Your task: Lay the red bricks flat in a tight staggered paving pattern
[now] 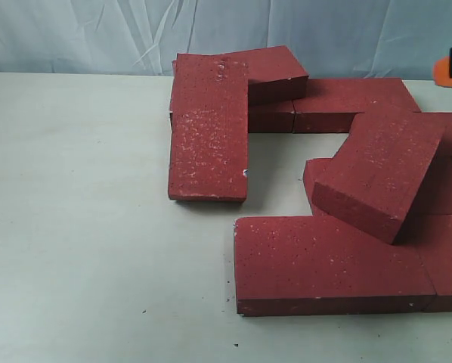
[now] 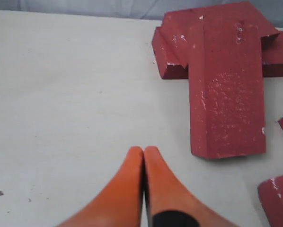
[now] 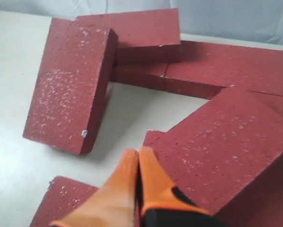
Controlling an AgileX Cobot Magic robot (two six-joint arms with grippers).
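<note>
Red bricks (image 1: pixel 354 102) lie loosely heaped on the pale surface (image 1: pixel 75 227); we find both pincers closed and empty.

We see the left pincer (image 2: pixel 144 152) with its orange fingers pressed together over bare surface, well away from the speckled brick (image 2: pixel 226 90), whose far end rests on another brick. The right pincer (image 3: pixel 137 155) is likewise pinched together on nothing, high above the tilted brick (image 3: pixel 226 142), which leans across its neighbours. In the exterior view the front brick (image 1: pixel 324 265) lies flat, the tilted brick overlapping its far edge; more bricks line the back.
</note>
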